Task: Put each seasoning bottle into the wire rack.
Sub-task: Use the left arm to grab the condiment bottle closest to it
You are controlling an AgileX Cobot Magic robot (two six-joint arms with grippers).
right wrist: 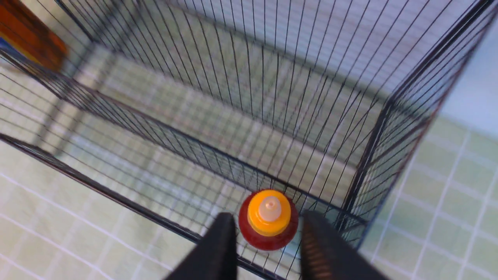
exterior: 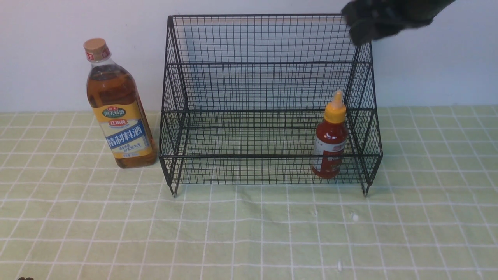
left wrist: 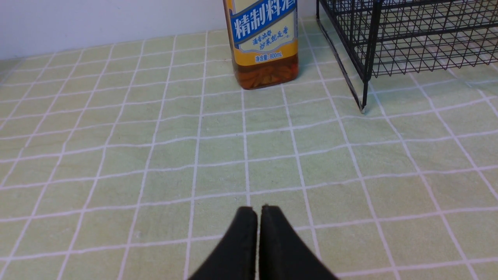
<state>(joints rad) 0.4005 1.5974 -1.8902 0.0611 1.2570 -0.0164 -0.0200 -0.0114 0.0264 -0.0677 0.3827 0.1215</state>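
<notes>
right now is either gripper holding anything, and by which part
Nothing is held. The right gripper is open, up above the red sauce bottle, which stands free in the wire rack. The left gripper is shut, empty.

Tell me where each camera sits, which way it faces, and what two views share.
Front view: between the arms, facing forward at the wire rack and wall; the blurred right arm shows, top right.
Left wrist view: low over the tablecloth, facing the amber bottle and a rack corner; the shut left tool shows.
Right wrist view: above the rack, looking down on the red bottle; the open right tool shows.
Shared: front and right wrist both show the red bottle inside the rack.
</notes>
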